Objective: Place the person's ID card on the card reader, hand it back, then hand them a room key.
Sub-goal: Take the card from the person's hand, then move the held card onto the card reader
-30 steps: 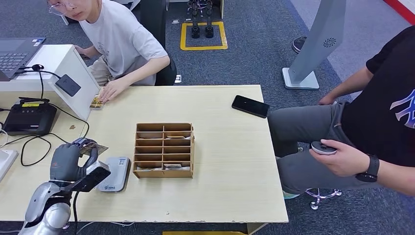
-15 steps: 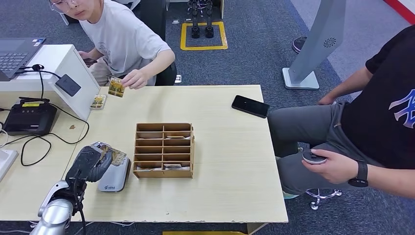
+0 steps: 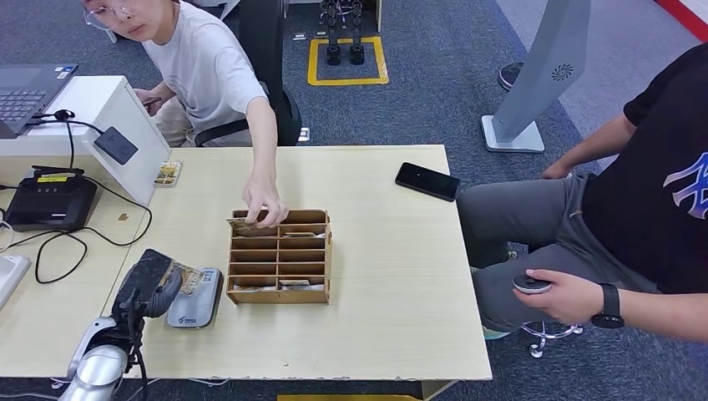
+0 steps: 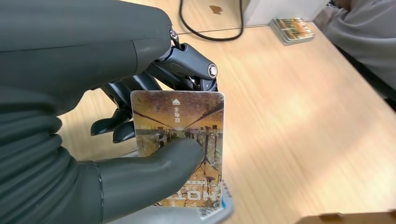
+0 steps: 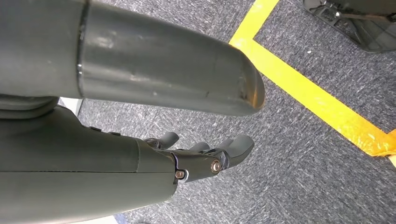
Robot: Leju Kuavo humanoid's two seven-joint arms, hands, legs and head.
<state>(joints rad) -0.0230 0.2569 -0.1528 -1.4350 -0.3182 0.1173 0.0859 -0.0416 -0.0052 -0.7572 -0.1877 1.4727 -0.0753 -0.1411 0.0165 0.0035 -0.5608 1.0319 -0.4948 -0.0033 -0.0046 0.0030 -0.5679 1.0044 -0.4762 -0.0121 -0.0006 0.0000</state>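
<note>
- The left robot hand [image 3: 149,282], at the lower left of the frame, pinches a yellow-brown printed ID card [image 4: 180,140] between its thumb and dark fingers [image 4: 116,128].
- That card hovers just over the grey flat card reader [image 3: 194,299] on the pale wooden bench [image 3: 384,276].
- The right robot hand [image 5: 205,156] hangs over grey carpet with yellow tape, its fingers loosely apart and holding nothing.
- A person's hand [image 3: 264,205] reaches into the top row of the brown wooden slotted box [image 3: 280,256], touching a card there.
</note>
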